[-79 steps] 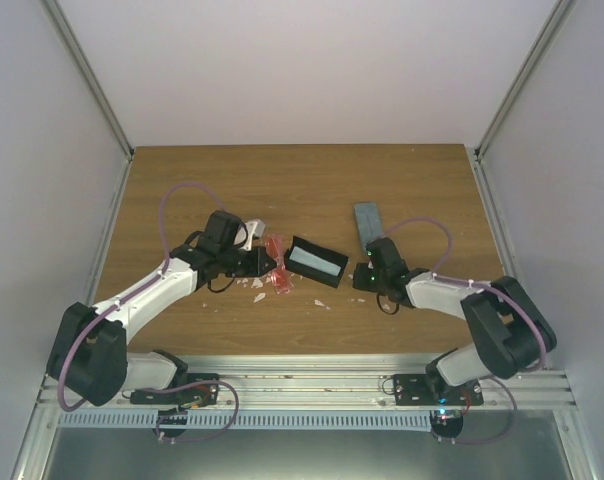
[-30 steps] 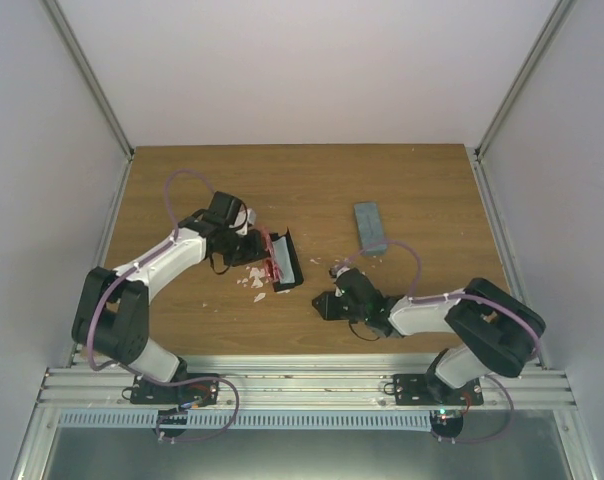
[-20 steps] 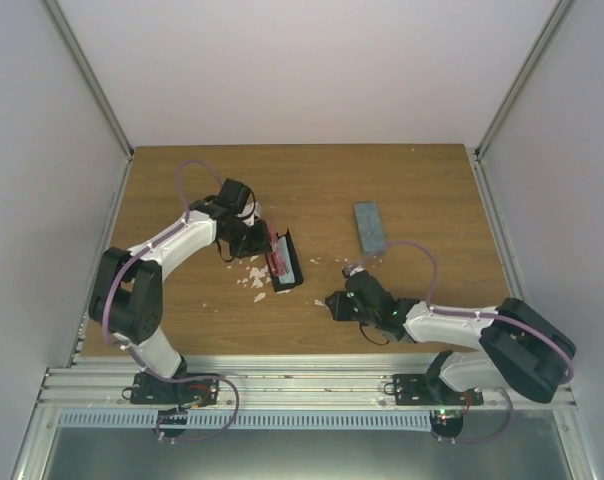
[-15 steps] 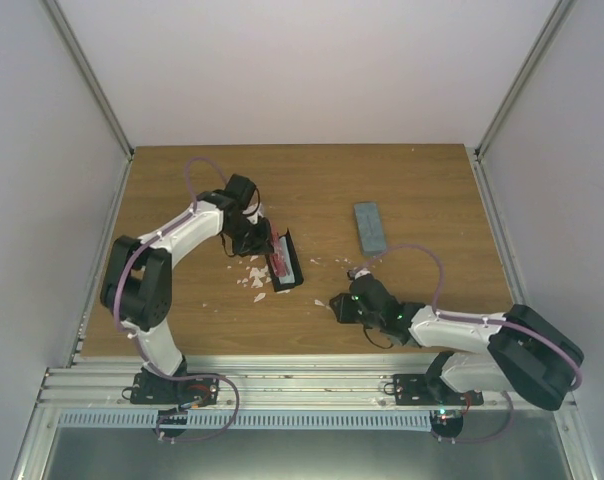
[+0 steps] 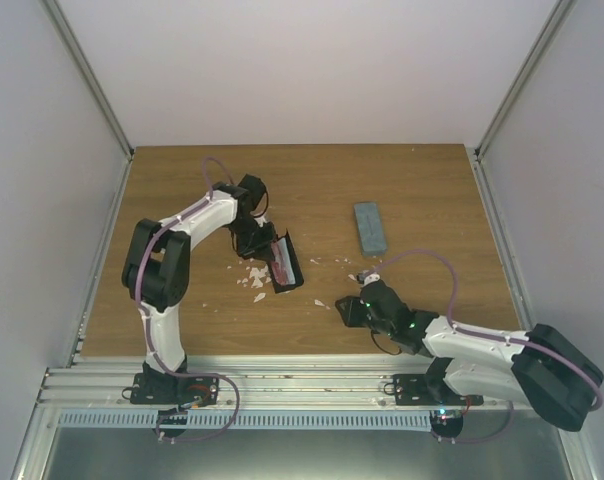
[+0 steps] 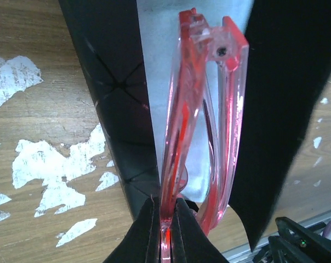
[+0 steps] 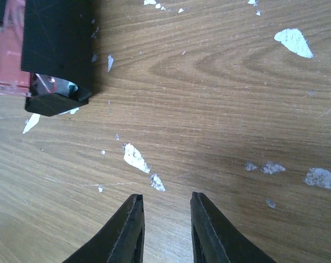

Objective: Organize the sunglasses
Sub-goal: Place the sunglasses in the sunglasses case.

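Nearest, at the right of the counter (image 5: 432, 200), the right claw (image 7: 164, 200) hangs low over bare wood with its two dark fingers a little apart and nothing between them. Scattered white flecks (image 7: 135, 158) lie on the wood just beyond it. Farther in and to the left, an open black case (image 5: 287, 262) sits left of centre, its pale lining showing between the two dark halves. The left claw (image 6: 165, 205) is clamped tight on the sunglasses (image 6: 179, 137), a folded pair with a clear red plastic frame. It pinches the rim at the near end. The sunglasses stand edge-on in the mouth of the black case, close against the lining; whether they touch it cannot be told. Farther right, well apart from both claws, a slim grey case (image 5: 370, 227) lies closed on the wood.
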Robot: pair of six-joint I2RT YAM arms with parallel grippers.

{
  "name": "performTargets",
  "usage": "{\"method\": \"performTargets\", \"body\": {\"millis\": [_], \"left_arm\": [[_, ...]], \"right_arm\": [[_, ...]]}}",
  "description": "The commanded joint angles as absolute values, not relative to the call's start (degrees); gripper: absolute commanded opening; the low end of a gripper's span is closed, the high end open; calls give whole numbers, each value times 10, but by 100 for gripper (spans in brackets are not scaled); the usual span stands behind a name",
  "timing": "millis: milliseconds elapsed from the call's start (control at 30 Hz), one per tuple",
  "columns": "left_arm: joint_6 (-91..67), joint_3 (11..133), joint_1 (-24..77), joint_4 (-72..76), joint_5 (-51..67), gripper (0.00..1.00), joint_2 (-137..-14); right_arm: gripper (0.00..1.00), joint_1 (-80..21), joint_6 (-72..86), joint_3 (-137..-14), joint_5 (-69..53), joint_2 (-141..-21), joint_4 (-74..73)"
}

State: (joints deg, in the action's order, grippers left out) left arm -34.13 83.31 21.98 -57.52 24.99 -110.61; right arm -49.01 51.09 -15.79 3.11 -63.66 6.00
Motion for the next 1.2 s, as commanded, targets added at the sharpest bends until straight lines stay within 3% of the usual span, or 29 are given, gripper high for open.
{"method": "performTargets", "body": {"millis": [0,833,1167], "left_arm": [[-352,865,225,-606,254,0,-1139],[-345,932,226,-661,240,1,-1189],[-336,930,227,-649,247,7,-1202]], "right_arm": [[25,-494,521,-139,52,-603,54],[28,-493,531,-126,67,-610,62],[27,-494,532,-126,64,-625,73]]}}
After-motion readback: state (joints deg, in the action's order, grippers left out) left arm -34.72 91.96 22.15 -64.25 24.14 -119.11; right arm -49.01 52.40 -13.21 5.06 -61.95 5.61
